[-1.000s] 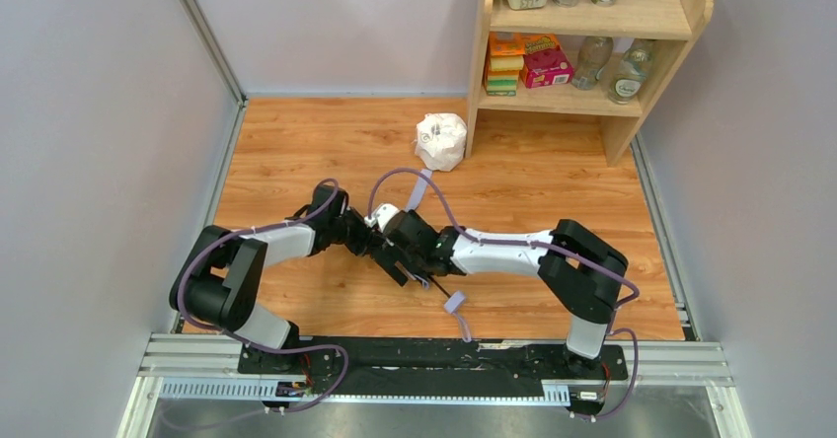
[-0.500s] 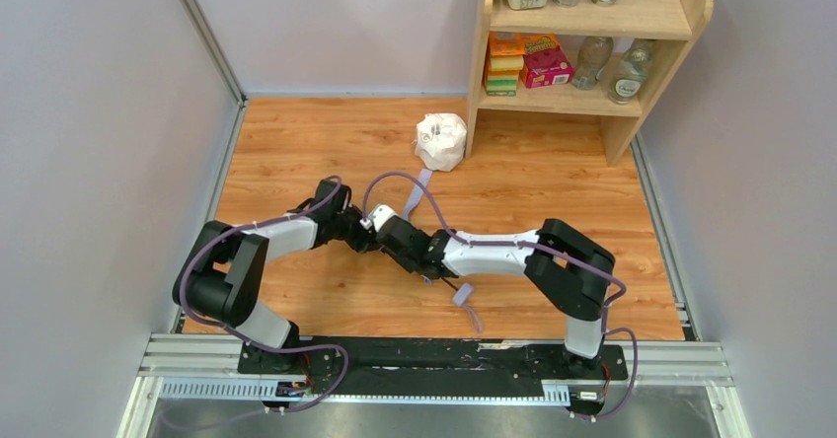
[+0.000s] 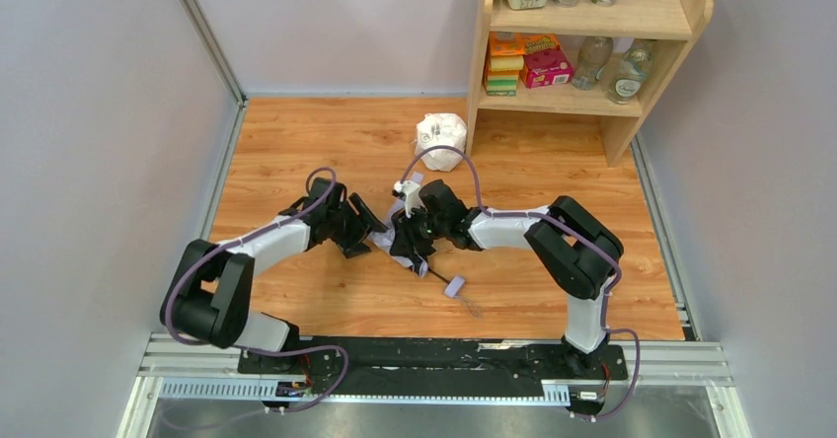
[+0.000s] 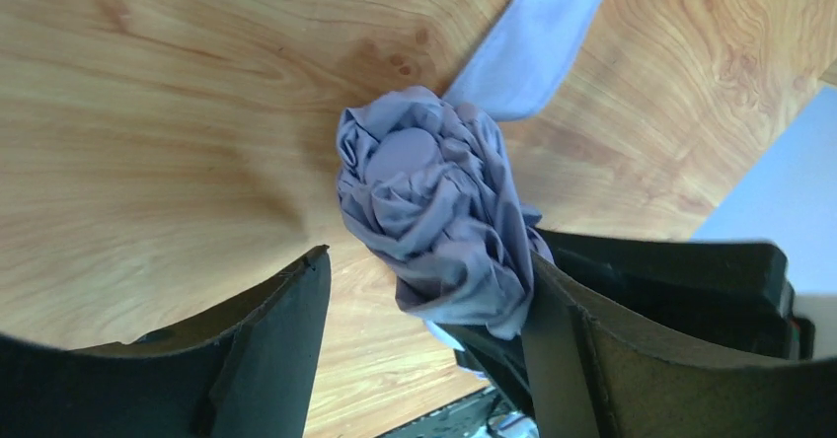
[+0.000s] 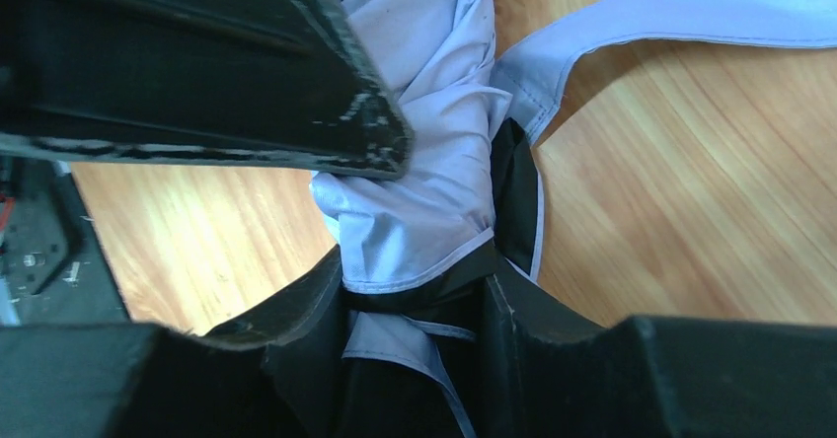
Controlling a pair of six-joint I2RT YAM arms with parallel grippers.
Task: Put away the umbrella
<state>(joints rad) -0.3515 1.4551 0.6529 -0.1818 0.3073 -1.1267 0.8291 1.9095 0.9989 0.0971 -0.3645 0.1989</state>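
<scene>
The left gripper (image 4: 429, 260) is just letting go, jaws spread wide, while the right gripper (image 5: 395, 221) is clenching the umbrella (image 4: 434, 226) at the middle of the counter (image 3: 296, 142); the hold is passing rightward.

The umbrella (image 4: 434, 221) lies on the table (image 3: 296, 142), the wrapped lump (image 3: 440, 140) behind it beside the shelf (image 3: 481, 73).

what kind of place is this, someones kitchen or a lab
Probably a robot test cell dressed up as a pantry corner: plain grey panel walls, a wood-grain table edged with aluminium rail, and a small wooden shelf holding snack boxes and bottles.
</scene>
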